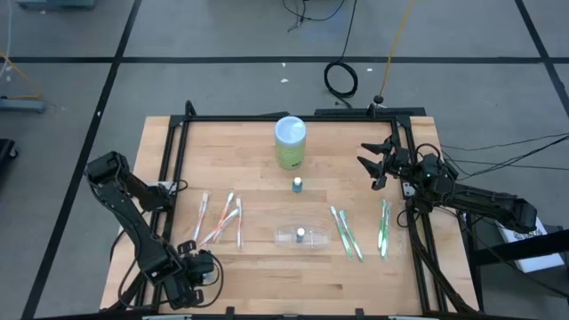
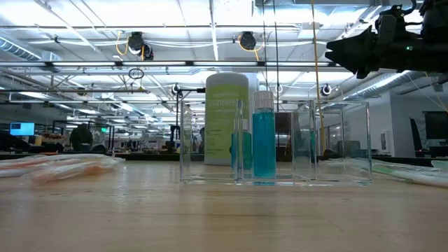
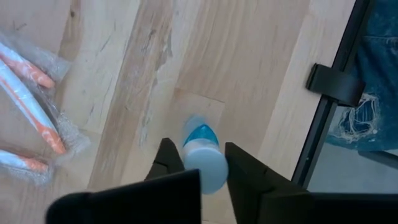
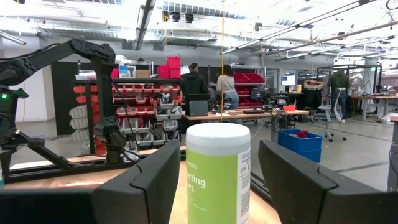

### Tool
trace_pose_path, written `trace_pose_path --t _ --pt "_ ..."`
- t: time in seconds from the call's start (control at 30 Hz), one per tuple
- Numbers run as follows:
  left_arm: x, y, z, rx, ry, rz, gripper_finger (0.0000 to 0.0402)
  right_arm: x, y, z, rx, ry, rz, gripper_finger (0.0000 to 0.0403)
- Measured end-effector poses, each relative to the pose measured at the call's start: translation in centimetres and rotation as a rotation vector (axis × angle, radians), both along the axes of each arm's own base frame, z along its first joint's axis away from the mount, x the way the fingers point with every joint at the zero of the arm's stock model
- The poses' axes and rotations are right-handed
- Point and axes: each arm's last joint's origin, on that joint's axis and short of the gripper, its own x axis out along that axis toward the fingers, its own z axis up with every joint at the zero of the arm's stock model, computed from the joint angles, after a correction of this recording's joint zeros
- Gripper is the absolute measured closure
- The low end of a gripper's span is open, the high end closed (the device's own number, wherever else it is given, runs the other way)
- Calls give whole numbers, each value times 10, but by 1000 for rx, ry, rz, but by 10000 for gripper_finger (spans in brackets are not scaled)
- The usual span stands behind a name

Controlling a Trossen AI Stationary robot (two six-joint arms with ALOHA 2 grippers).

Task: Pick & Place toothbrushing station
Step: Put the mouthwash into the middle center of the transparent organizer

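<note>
My left gripper (image 1: 197, 267) is at the table's near left corner, shut on a small bottle of blue liquid with a white cap (image 3: 202, 158). My right gripper (image 1: 375, 164) is open and empty at the far right, raised, pointing toward the green wipes canister (image 1: 290, 142), which stands well clear of it. A clear tray (image 1: 302, 236) at the middle holds one blue bottle (image 2: 263, 136). Another small bottle (image 1: 297, 185) stands behind it. Wrapped orange toothbrushes (image 1: 218, 220) lie to the left and green ones (image 1: 345, 233) to the right. My left gripper pinches the bottle's white cap end (image 3: 208, 174) between its two fingers (image 3: 171, 163), coming from above and pointing down. The bottle stands upright below the fingers. I cannot tell whether its bottom rests on the table.
A black frame rail (image 1: 178, 160) runs around the table; it passes close to my left gripper (image 3: 329, 118), with a person's jeans (image 3: 373, 93) beyond it. Bare wood lies between the tray and the near edge. More green toothbrushes (image 1: 384, 227) lie near the right rail.
</note>
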Motion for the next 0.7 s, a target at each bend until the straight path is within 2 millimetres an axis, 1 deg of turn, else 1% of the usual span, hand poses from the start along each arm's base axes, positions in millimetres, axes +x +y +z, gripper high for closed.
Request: trace_pose_path --t 0.1,0.2,0.3,0.43,0.53,0.7 --pt "0 0 0 -1 -2 1 396 0 0 0 0 0 0 193" --pt "0 0 0 0 -2 1 393 0 0 0 0 0 0 193" --pt "1 0 0 3 -6 -1 399 0 0 0 0 0 0 193" --pt "3 0 3 19 -47 11 399 0 0 0 0 0 0 193" --pt "9 2 11 23 -99 22 399 0 0 0 0 0 0 193" --pt "26 13 34 57 -244 33 400 0 0 0 0 0 0 193"
